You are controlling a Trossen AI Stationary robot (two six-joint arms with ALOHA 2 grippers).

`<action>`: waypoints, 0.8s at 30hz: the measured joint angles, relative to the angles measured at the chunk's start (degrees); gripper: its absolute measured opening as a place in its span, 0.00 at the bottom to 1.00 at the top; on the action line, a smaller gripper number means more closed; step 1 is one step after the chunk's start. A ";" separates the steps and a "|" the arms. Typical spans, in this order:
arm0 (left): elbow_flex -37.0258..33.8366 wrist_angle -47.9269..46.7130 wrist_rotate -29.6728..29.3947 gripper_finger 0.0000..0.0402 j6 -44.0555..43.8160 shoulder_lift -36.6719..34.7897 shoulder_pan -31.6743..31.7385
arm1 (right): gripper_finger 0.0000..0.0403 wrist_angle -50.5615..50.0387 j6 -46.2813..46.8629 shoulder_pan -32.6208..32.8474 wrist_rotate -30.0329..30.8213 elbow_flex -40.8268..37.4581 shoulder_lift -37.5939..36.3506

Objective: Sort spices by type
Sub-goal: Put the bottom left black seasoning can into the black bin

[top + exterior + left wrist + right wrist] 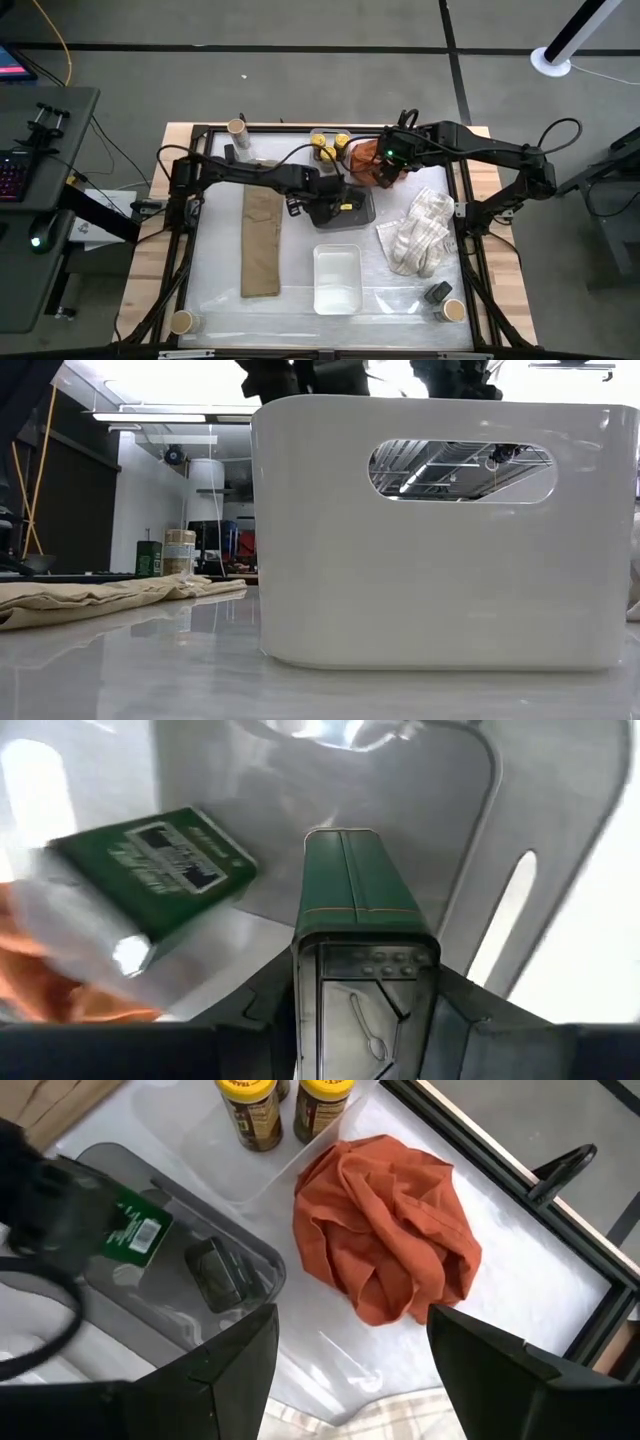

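Observation:
My left gripper [338,205] reaches down into the grey tray [368,208] and is shut on a green spice tin [350,890]. A second green tin [150,870] lies flat on the tray floor beside it. Three yellow-lidded jars [330,145] stand in a clear tray just beyond. My right gripper [385,162] hangs open above the crumpled orange cloth [385,1225], touching nothing. Another dark tin [437,292] and a tan-topped tub [453,310] sit at the near right corner. More tubs stand at the far left [236,127] and the near left [182,321]. My left gripper pinches the tin's two long sides [300,970] between its two fingers, near the tin's metal end [365,1010]. The fingers slant steeply down from the table's left and lie along the tin. The tin points down into the grey tray; whether its lower end touches the floor I cannot tell.
A white tray [337,278] stands near the front middle and fills the low view [440,530]. A folded tan cloth [260,240] lies left of centre. A checked cloth [420,232] lies on the right. The table's dark frame [470,250] runs around the edges.

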 joint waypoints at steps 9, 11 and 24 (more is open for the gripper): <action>0.17 2.35 -3.34 0.32 5.49 3.52 -0.05 | 0.63 0.59 -0.99 0.00 0.00 0.02 0.00; 0.12 3.95 -3.58 0.32 5.96 3.59 0.01 | 0.63 0.61 -0.88 0.00 0.00 0.02 0.00; -0.04 10.55 -6.74 0.32 0.83 3.29 -0.45 | 0.63 0.79 -1.84 0.00 0.02 0.02 -0.01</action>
